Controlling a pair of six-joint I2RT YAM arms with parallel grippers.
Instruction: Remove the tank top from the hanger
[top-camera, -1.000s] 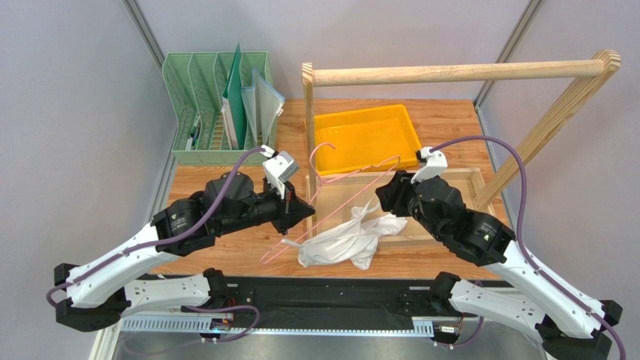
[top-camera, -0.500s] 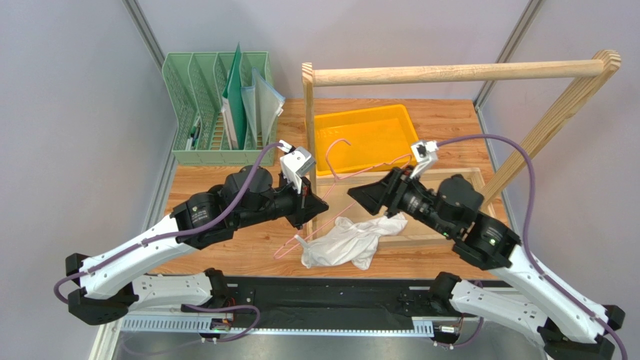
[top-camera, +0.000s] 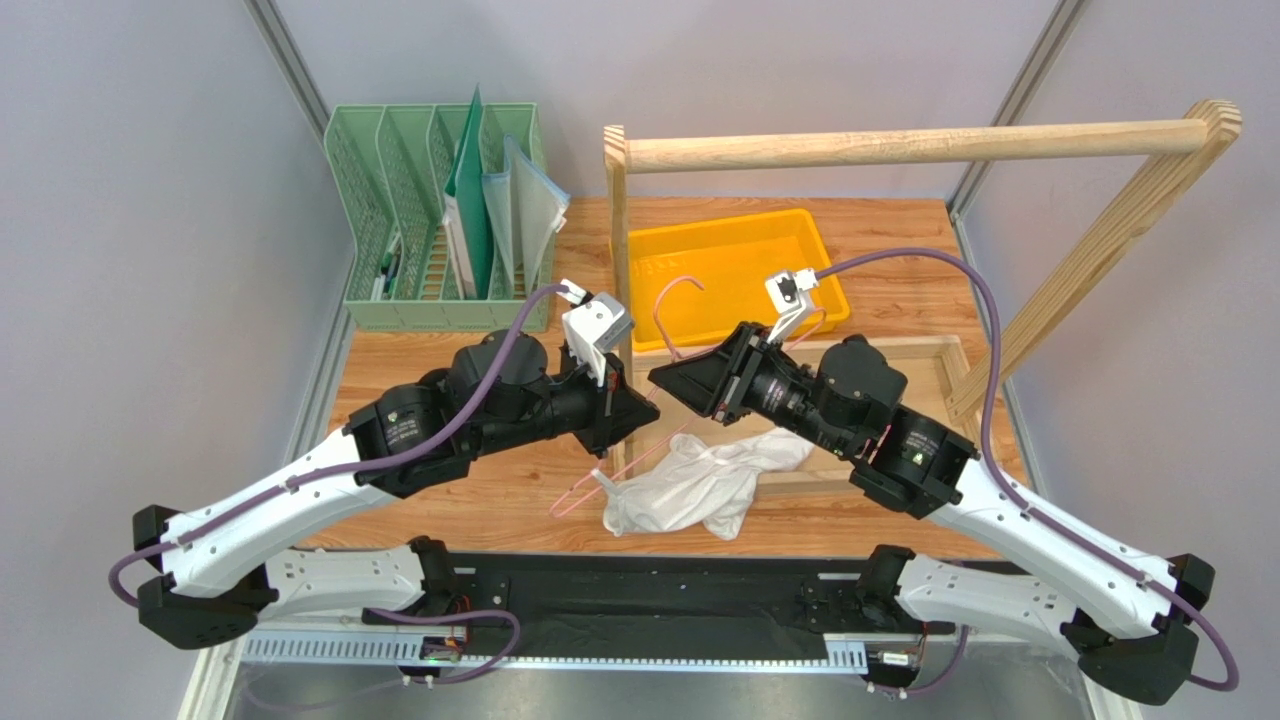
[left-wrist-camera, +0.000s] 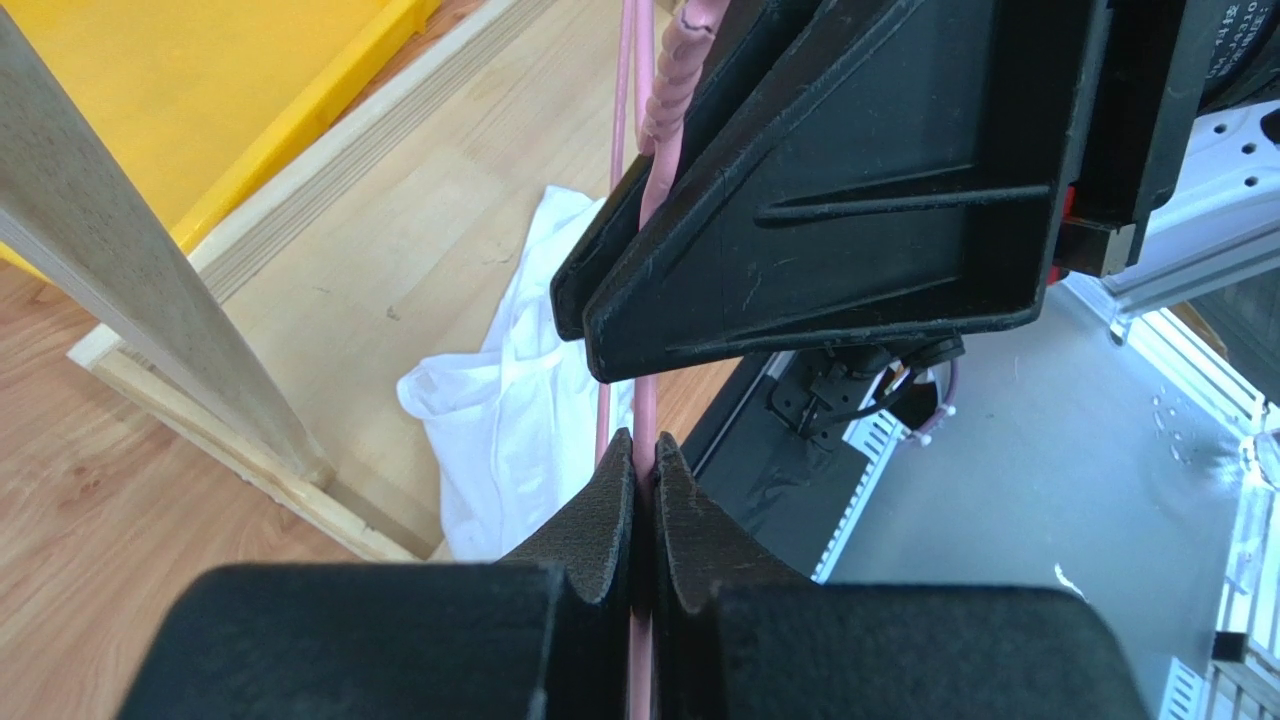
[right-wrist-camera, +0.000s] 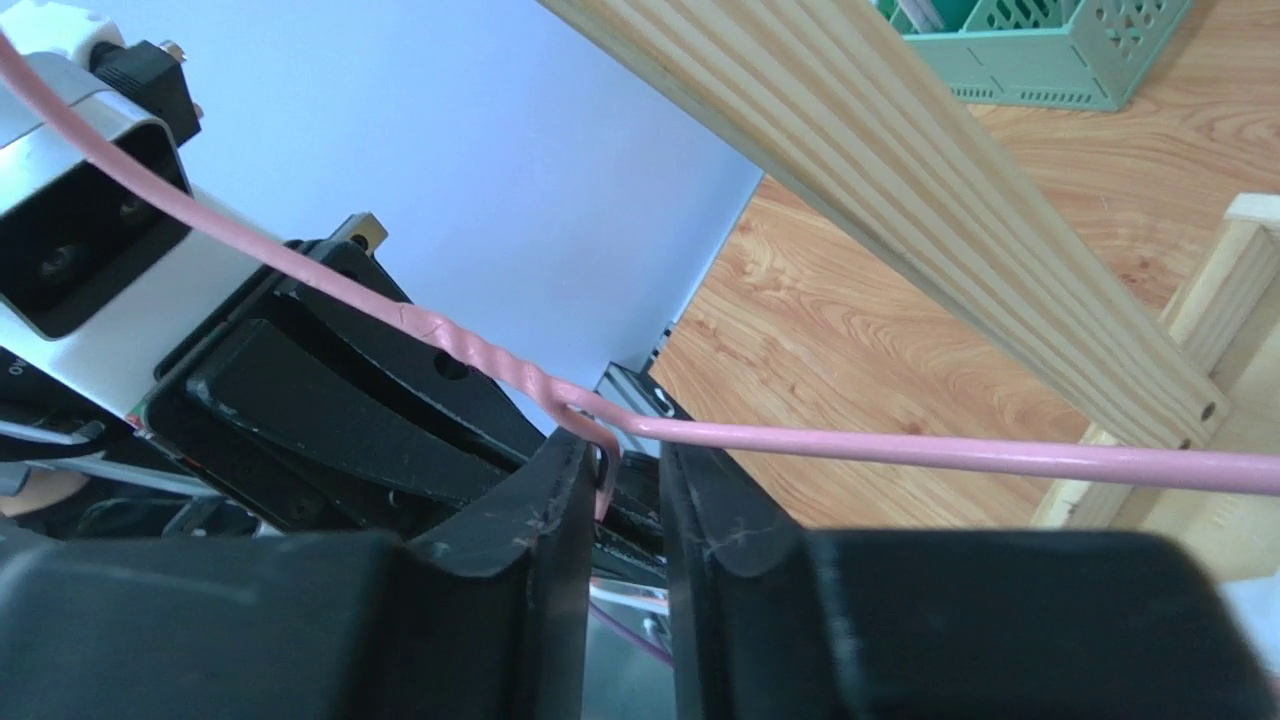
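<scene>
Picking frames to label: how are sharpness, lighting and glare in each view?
Top external: sharp, evenly lit, soft shadows, no glare on the tank top. Left wrist: left hand close and slightly soft, hanger wire clear. Right wrist: right hand blurred in the foreground, wooden rail crisp.

Wooden table (top-camera: 496, 495): tank top (top-camera: 691, 483), yellow tray (top-camera: 736, 270), green rack (top-camera: 436, 210).

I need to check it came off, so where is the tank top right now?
In the top view the tank top lies crumpled on the table near the front edge, centre, partly over the wooden frame's base, below the two grippers at the hanger.
</scene>
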